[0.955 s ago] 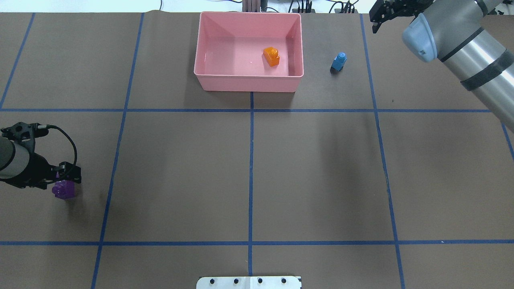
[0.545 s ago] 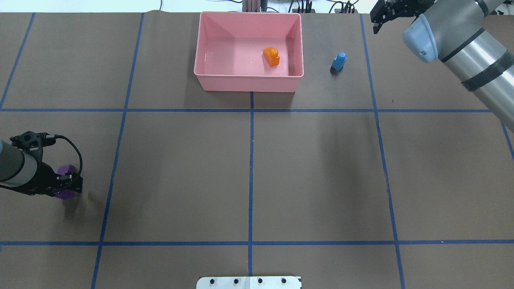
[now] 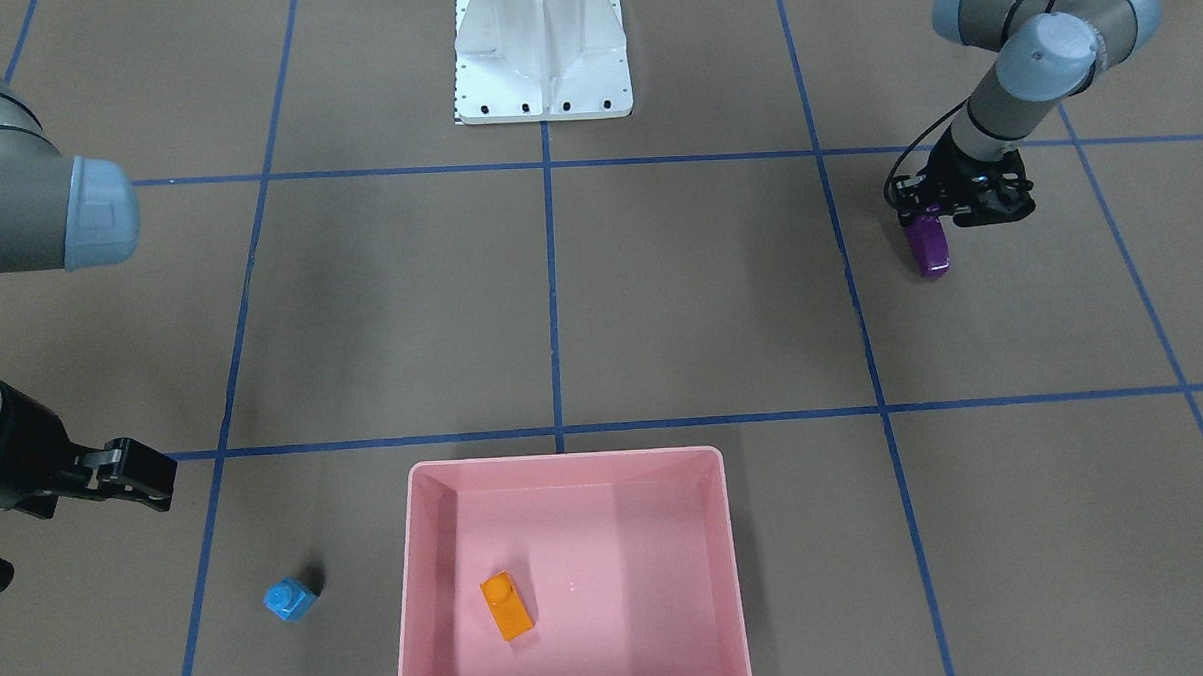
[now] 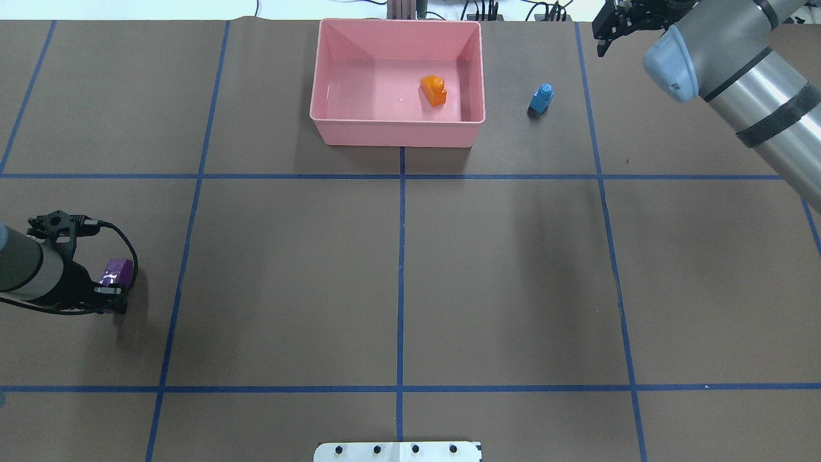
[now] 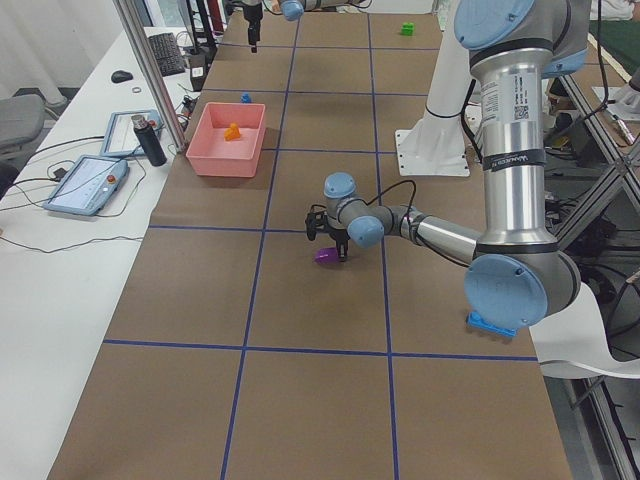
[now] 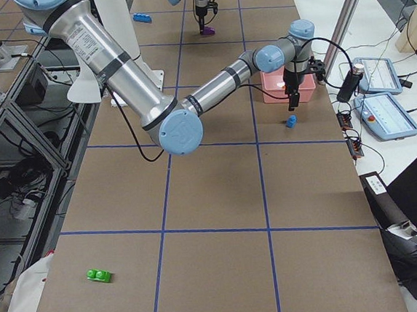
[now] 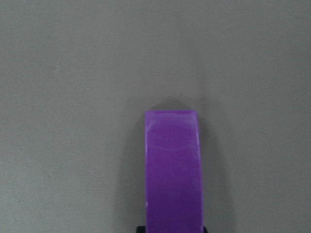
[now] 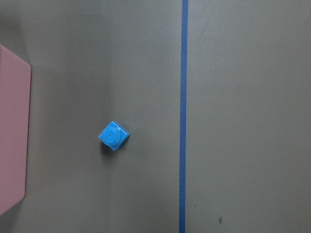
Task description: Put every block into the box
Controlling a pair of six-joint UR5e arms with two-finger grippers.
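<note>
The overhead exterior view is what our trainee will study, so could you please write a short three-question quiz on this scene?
1. True or false: the orange block lies inside the pink box.
2. What does the left pincer hold? A the purple block; B the orange block; C nothing.
3. Name the block that stands on the table beside the box, outside it.

Key: 1 true. 2 A. 3 the small blue cube.
</note>
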